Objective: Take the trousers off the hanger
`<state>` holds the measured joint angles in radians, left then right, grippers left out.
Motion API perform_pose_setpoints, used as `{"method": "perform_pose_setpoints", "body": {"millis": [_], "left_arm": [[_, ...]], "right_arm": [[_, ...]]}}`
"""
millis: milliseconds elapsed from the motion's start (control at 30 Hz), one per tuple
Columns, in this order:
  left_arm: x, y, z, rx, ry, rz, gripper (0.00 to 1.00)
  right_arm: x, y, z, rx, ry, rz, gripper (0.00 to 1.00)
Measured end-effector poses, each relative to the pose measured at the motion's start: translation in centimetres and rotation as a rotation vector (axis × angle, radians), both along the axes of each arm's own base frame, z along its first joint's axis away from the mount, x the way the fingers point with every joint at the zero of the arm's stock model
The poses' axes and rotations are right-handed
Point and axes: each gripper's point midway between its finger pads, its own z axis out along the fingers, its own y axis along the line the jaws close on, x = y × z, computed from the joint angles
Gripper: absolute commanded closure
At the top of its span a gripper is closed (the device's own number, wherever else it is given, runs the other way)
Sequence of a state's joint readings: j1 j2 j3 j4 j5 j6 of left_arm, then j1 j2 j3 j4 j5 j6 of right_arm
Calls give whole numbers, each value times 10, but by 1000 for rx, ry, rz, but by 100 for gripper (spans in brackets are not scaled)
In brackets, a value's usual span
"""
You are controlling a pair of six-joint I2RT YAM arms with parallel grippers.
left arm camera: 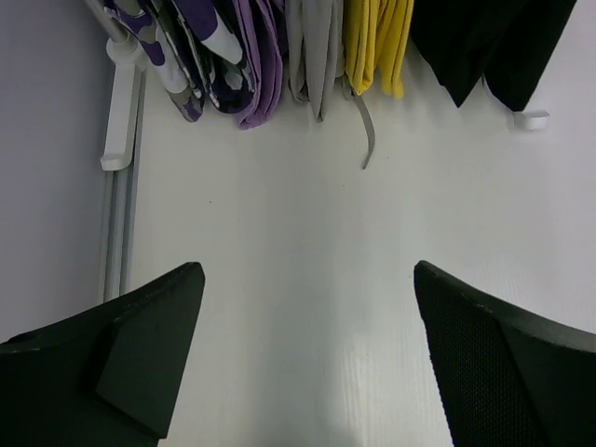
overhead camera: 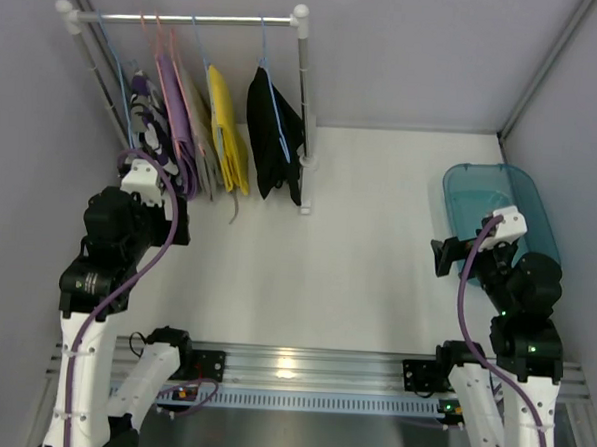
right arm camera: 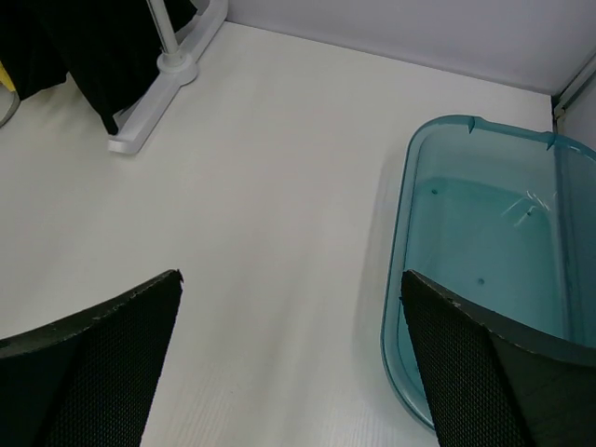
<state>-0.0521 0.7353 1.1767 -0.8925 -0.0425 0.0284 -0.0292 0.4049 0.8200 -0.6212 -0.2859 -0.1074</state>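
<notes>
The black trousers (overhead camera: 273, 132) hang folded on a thin light-blue wire hanger (overhead camera: 264, 57), the rightmost item on the white rail. Their lower ends show at the top right of the left wrist view (left arm camera: 484, 42) and at the top left of the right wrist view (right arm camera: 102, 56). My left gripper (left arm camera: 307, 270) is open above bare table, well short of the hanging clothes and left of the trousers. My right gripper (right arm camera: 291, 275) is open too, over the table beside the teal bin, far to the right of the trousers. Neither gripper holds anything.
A white clothes rack (overhead camera: 303, 104) stands at the back left; its foot (right arm camera: 158, 102) rests on the table. Yellow (overhead camera: 226, 130), grey and purple garments (overhead camera: 173, 127) hang left of the trousers. A teal plastic bin (overhead camera: 540, 201) sits at the right wall.
</notes>
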Motion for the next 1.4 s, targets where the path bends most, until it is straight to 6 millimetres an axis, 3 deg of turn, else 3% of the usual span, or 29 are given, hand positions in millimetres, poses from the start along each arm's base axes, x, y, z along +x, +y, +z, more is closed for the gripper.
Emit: {"method": "perform_pose_setpoints", "body": {"millis": [333,500,567,733,833,967,1133,1400], "left_arm": [[-1,1,12,-6,-30,12,1],[0,6,12,5,-26,34,1],[1,6,10,7,-19,39,1],[2,6,7,6,-6,42,1],[4,6,5,-6,3,50,1],[6,7,2,-13,16,61,1],[4,2,-1,-33,20,46,1],[-7,-11,6,-75,-22,-22,1]], "right_arm": [[6,11,-2,74,45,39,0],[44,31,13,216,148,94,1],[66,46,36,273,154,136,1],[119,111,95,397,161,298,2],[141,149,122,466,161,384,6],[158,203,144,571,195,519,12],[188,261,150,687,258,639,20],[219,329,133,778,347,727,26]]}}
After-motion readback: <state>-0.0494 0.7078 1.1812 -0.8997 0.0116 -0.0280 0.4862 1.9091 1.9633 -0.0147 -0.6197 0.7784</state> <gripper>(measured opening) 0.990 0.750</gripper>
